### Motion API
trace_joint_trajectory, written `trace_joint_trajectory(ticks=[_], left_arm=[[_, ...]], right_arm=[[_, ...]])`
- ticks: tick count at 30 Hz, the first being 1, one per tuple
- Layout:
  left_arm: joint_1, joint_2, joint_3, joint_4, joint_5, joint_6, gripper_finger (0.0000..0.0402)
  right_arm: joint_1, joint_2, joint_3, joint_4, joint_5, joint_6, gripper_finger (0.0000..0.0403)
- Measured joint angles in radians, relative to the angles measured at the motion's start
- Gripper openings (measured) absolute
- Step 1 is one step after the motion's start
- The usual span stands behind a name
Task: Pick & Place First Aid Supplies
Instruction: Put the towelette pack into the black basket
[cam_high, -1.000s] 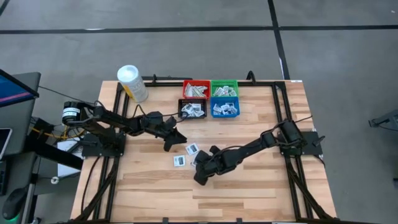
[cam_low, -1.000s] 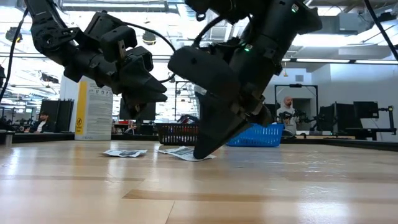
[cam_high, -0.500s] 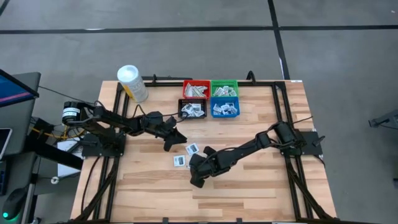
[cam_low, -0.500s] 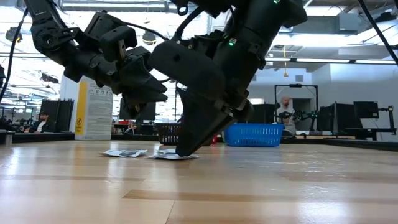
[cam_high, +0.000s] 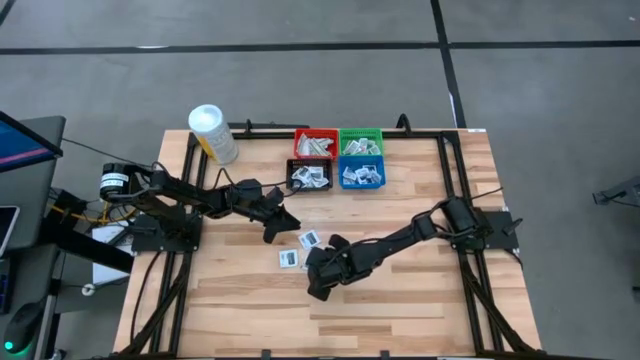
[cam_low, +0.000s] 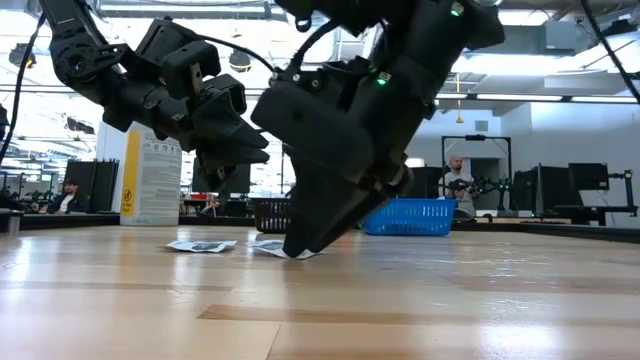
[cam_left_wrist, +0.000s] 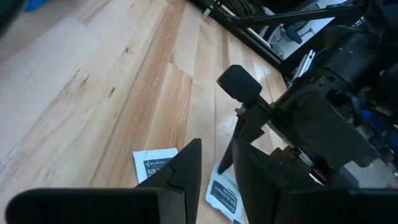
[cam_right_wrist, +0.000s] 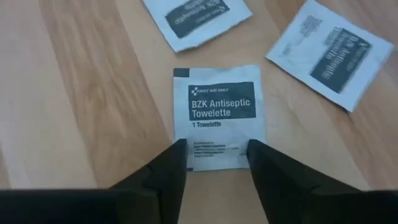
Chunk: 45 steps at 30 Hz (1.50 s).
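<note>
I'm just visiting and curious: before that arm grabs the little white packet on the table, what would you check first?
1. Right gripper open: ok, fingers apart.
2. Towelette packet between its fingers: ok, its near edge sits in the gap.
3. Packet lying flat and single: ok.
4. Neighbouring packets clear of the fingers: ok.
5. Left gripper out of the way: ok, hovering apart.
6. Room in the bins: ok.

Overhead, table-level and two wrist cameras share the table (cam_high: 400, 300).
</note>
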Motion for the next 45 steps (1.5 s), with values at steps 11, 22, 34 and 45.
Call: trace_joint_trajectory(ticks=[11, 22, 34, 45], left_arm=[[0.000, 0.000, 0.000, 0.000, 0.000, 0.000, 0.0092], [0.000, 0.000, 0.000, 0.000, 0.000, 0.000, 0.0092], [0.000, 0.000, 0.000, 0.000, 0.000, 0.000, 0.0092], [0.021, 0.000, 0.000, -0.001, 0.043, -0.297, 0.0092]], right_arm=[[0.000, -0.008, -0.086, 0.018, 0.005, 0.069, 0.0142], [-0.001, -0.005, -0.097, -0.001, -0.052, 0.091, 0.0009], [0.000, -0.009, -0.004, -0.133, -0.016, 0.074, 0.0001], [-0.017, -0.004, 0.197, -0.399, 0.183, -0.047, 0.0000]])
